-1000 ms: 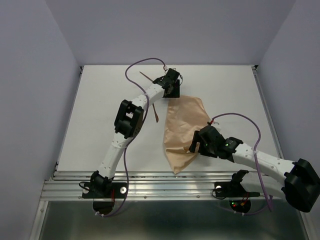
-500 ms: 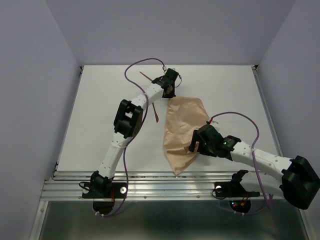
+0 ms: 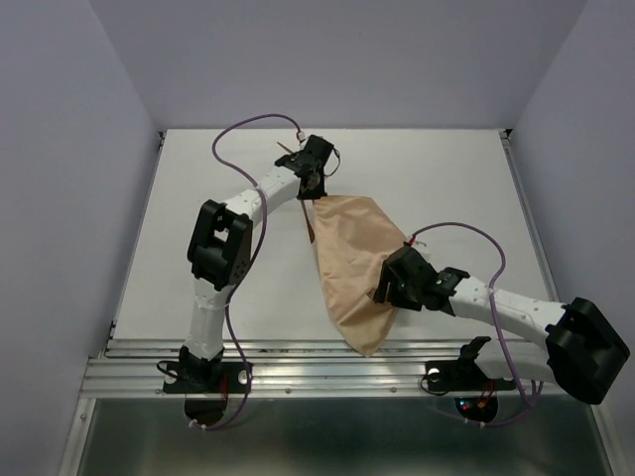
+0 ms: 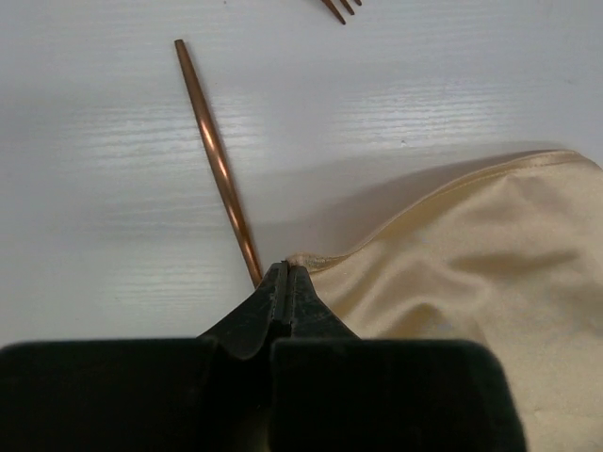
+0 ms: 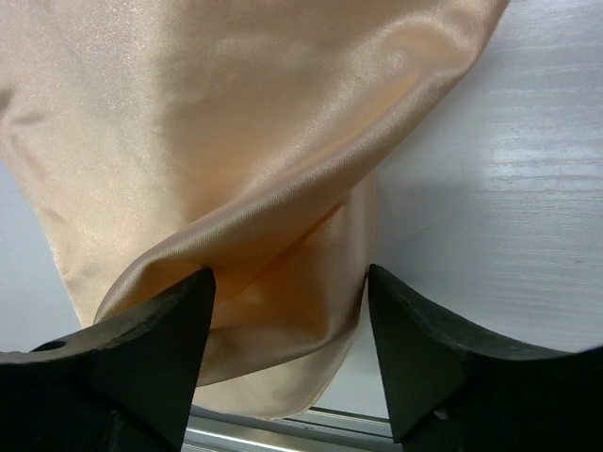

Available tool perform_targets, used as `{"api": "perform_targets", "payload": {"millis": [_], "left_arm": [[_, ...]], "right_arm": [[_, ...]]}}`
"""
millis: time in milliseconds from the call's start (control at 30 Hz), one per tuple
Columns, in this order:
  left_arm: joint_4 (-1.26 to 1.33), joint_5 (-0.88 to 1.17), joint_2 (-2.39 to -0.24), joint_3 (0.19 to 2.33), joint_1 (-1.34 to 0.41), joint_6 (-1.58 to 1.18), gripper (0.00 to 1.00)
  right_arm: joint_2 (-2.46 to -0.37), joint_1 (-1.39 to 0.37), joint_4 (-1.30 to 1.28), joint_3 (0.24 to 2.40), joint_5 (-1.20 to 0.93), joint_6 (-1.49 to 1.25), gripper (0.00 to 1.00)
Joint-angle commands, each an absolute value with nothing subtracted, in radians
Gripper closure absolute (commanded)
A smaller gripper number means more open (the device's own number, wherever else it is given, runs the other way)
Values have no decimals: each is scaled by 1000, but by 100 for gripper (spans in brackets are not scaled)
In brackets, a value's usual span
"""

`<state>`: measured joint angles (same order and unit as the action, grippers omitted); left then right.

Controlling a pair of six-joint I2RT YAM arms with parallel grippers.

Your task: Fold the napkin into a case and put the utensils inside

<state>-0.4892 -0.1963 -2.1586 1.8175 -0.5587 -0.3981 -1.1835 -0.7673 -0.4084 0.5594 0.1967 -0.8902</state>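
My left arm point(image 3: 220, 243) stands up from its base at the near left of the table point(image 3: 446, 178), bends at the elbow, and the forearm reaches to the far side and a little to the right. At its end my left hand point(image 3: 311, 193) points down. Its two fingers point(image 4: 285, 287) are pressed fully together, and the far-left corner of the napkin point(image 3: 357, 263) sits right at their tips, so I am pinching that corner.

My right arm point(image 3: 516, 312) lies low. From the elbow at the near right, it runs leftward across the table to the right edge of the napkin. My right hand point(image 5: 287, 278) is wide, with one finger point(image 5: 151, 358) on each side of a soft fold of the cloth. The left finger seems to touch the fold, but I cannot tell if the right one does.

The napkin is in the middle of the table, between my two hands. Its long axis goes from far to near, leaning slightly to the right. The far end is broad, and the near end narrows to a point close to the table's near edge.

The plain utensil point(image 4: 219, 160) lies flat on the table just left of the pinched corner. It runs far to near, and it passes close by my left fingertips. The forked utensil point(image 3: 287, 149) lies farther away, and the wrist view shows only its prongs.
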Motion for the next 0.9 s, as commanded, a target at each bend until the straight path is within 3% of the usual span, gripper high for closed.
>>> {"api": "perform_targets", "payload": {"millis": [0,100,133,167,367,533,600,733,867], "left_arm": [[-465,-230,-2063,1743,-549,-414,100],[-462,-235,-2042,1724,-545,-417,100],[-462,-236,-2037,1720,-543,-419,100],[-462,-233,-2026,1720,-538,-419,100],[-495,-141,-2023,1828,-512,-387,100],[-557,-100,-2066,2131,-497,-373,100],[-531,-42,-2049,2208,-486,-377,100],[-433,76,-1958,2229,-439,-405,100],[-301,141,-1787,2102,-407,-419,100]], "right_arm": [[-1177,-775,-365,566,207,-900,36],[-1189,-775,-371,577,218,-908,72],[-1190,-775,-388,581,239,-914,91],[-1198,-775,-400,587,261,-929,98],[-1210,-711,-460,722,478,-783,99],[-1278,-468,-457,952,521,-573,99],[-1295,-454,-459,1109,566,-480,99],[-1315,-426,-459,1334,646,-376,99],[-1279,-426,-459,1376,710,-362,99]]}}
